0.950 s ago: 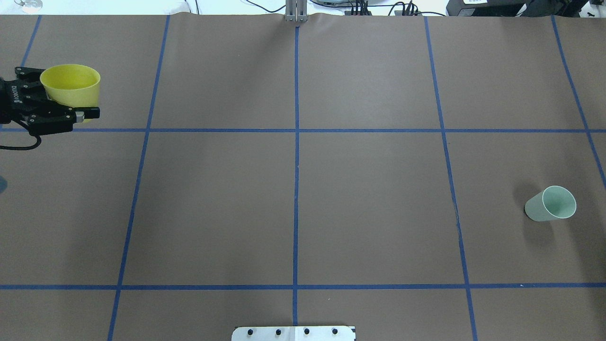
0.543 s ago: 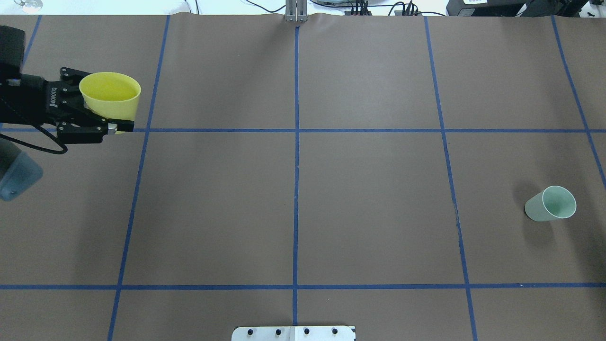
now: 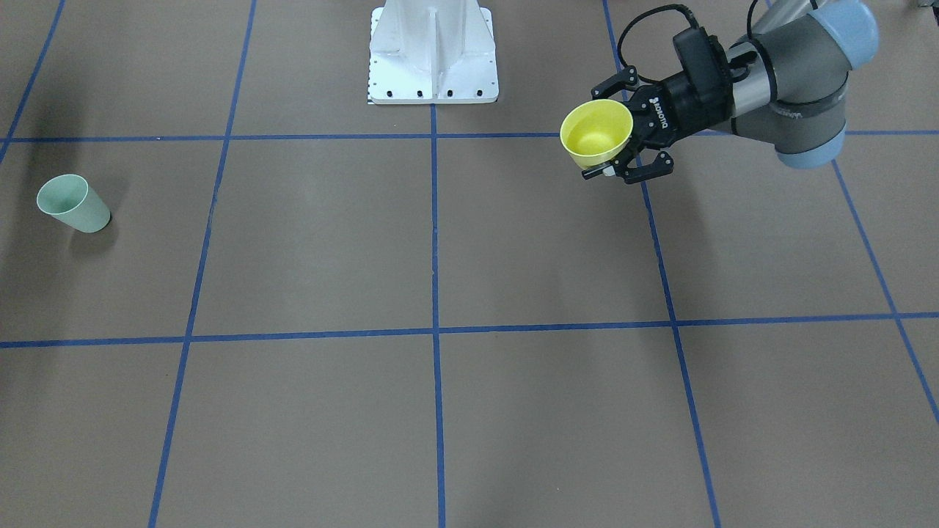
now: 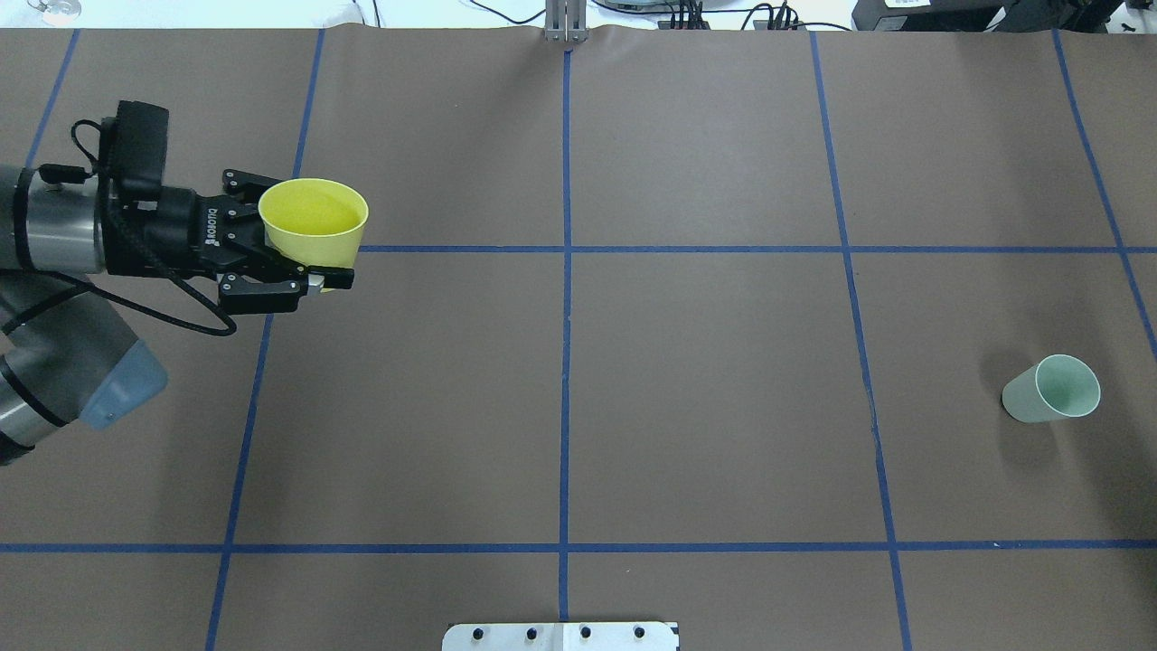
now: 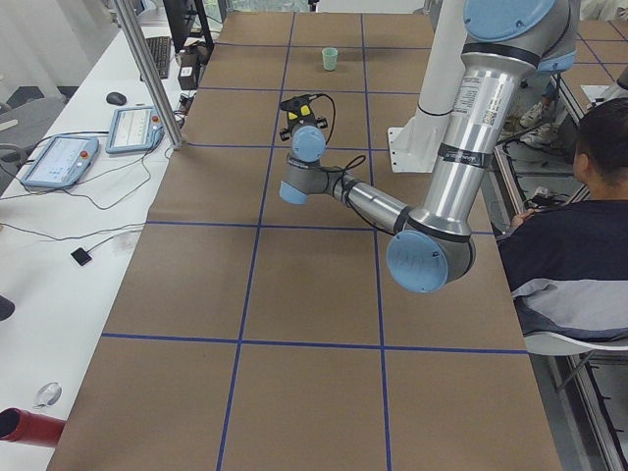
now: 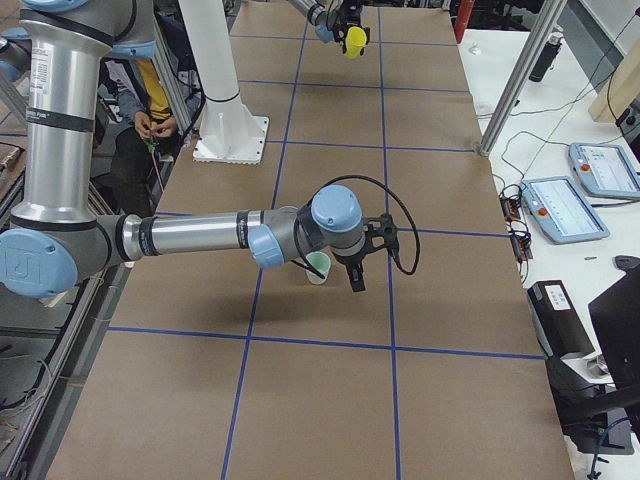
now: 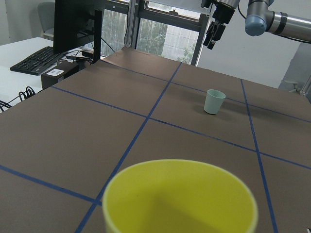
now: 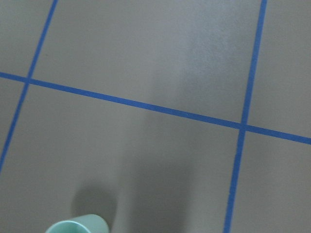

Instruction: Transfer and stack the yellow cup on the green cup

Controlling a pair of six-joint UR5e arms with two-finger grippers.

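We see the left claw (image 4: 316,242) closed around the small bright yellow plastic tumbler (image 4: 314,221), holding it upright, mouth up, above the brown table (image 4: 705,407) on the robot's left side. The small pale mint-green plastic tumbler (image 4: 1053,389) stands upright far to the right, well apart. The right claw (image 6: 356,280) hangs near it; it is wide open.

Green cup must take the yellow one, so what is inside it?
Nothing shows inside the green cup: the inner wall seen from overhead is bare. Its rim hides part of the inside, so that part is unchecked.
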